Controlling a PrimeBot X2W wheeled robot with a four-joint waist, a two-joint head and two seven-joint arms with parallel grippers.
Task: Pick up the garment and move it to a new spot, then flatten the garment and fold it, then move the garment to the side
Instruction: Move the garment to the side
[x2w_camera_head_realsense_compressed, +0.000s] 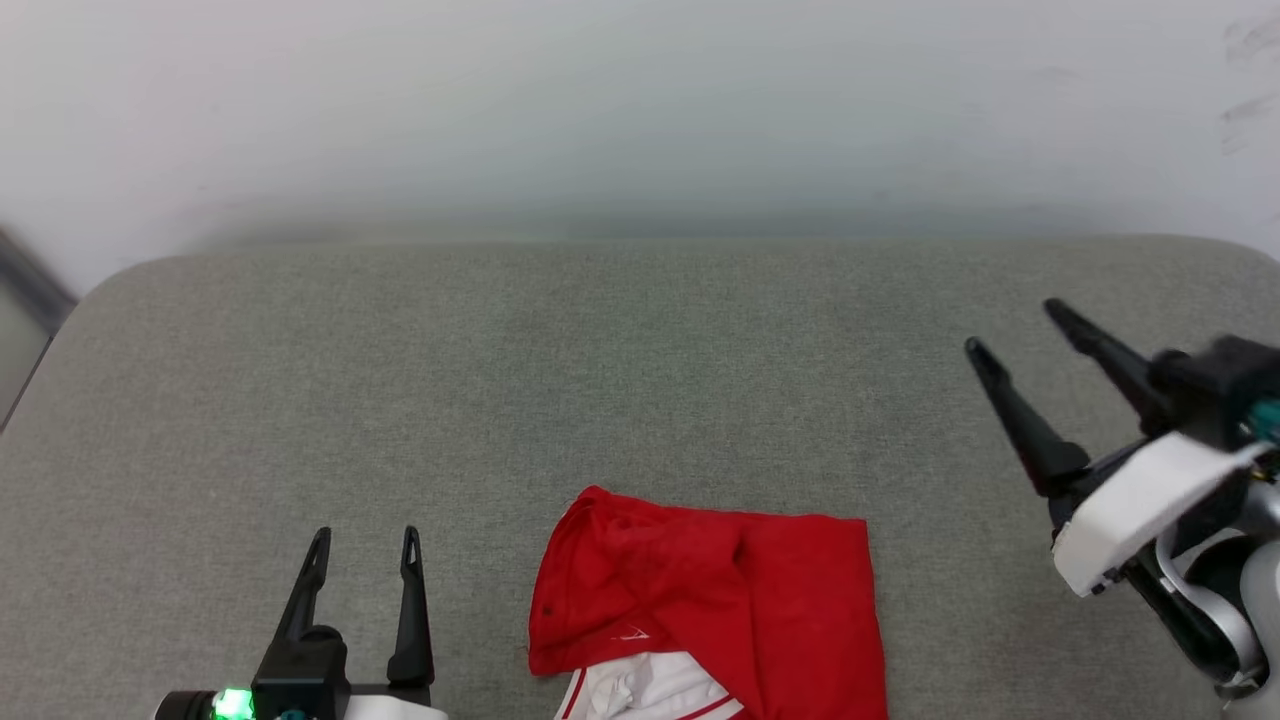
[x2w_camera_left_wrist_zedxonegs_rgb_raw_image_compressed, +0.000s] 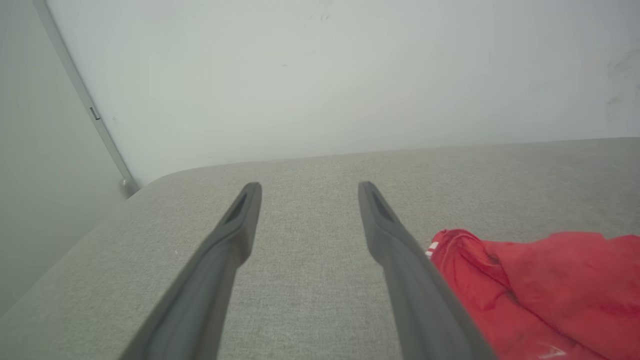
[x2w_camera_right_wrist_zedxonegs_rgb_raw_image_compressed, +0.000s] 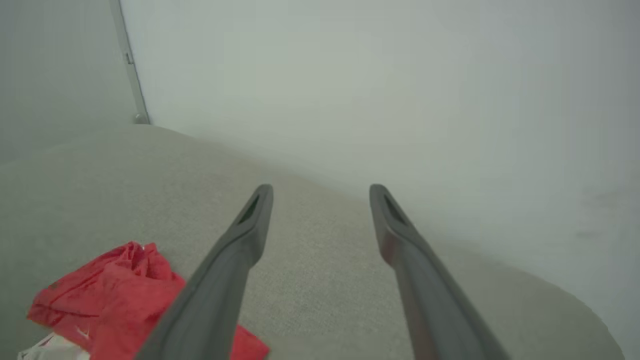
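On the grey fabric worktop (x2w_camera_head_realsense_compressed: 640, 380) the crumpled red-and-white cloth garment (x2w_camera_head_realsense_compressed: 720, 590) lies unheld; left gripper (x2w_camera_head_realsense_compressed: 366, 537) and right gripper (x2w_camera_head_realsense_compressed: 1015, 326) hold fingers apart, empty. Pickup seems next: reach its edge.

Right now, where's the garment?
Head view, bottom centre: the garment lies bunched on the grey padded surface, to the right of the left gripper and well left of the right gripper, touching neither.
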